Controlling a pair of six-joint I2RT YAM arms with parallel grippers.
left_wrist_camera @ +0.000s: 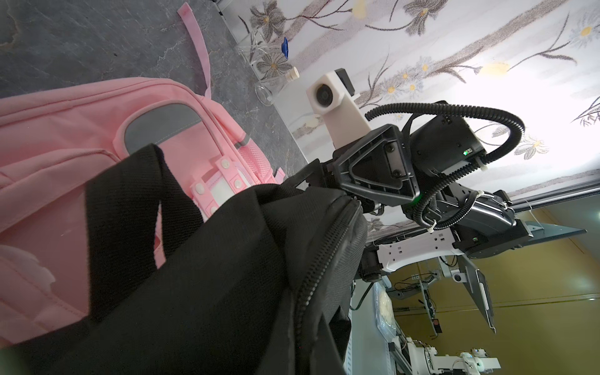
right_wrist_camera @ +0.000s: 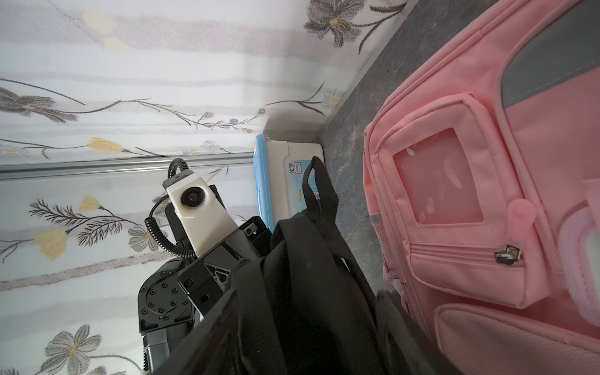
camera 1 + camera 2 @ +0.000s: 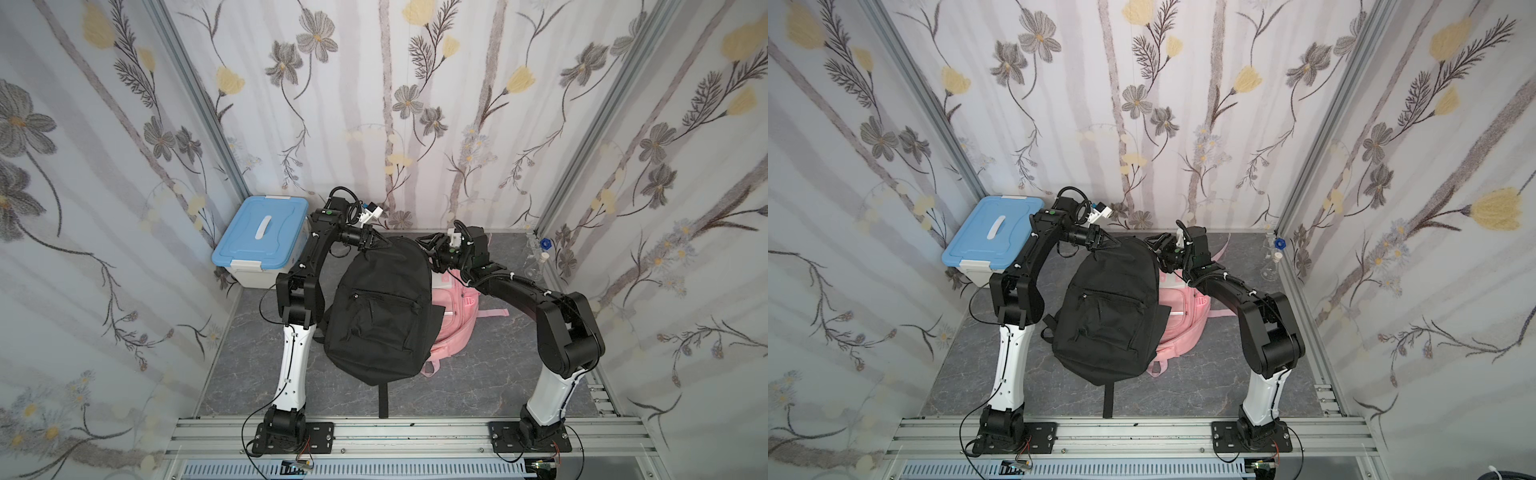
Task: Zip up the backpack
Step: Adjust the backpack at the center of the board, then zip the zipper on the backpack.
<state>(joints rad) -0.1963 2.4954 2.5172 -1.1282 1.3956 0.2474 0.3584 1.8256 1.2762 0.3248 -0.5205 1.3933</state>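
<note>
Backpack [image 3: 380,316], black, atop pink backpack [image 3: 455,320]; contents hidden.
Left jaws clamped on its top; right jaws' spread unclear.

The white side of the box [image 2: 285,194] carried a label [image 2: 297,172] with blue Chinese characters, apparently "化学". The finer print under them was too small to read.

Plenty of open surface [image 3: 469,390] up front by the rail [image 3: 415,432], just a black strap [image 3: 383,401] lying across it. Middle is hogged by the black pack [image 3: 380,316], which sits partly on a pink pack [image 3: 455,316]. Box [image 3: 262,237] blocks the back left corner, flasks [image 3: 538,257] the back right. Left hand [image 3: 379,243] and right hand [image 3: 427,242] both crowd the black pack's far end, narrow gap between them.
</note>
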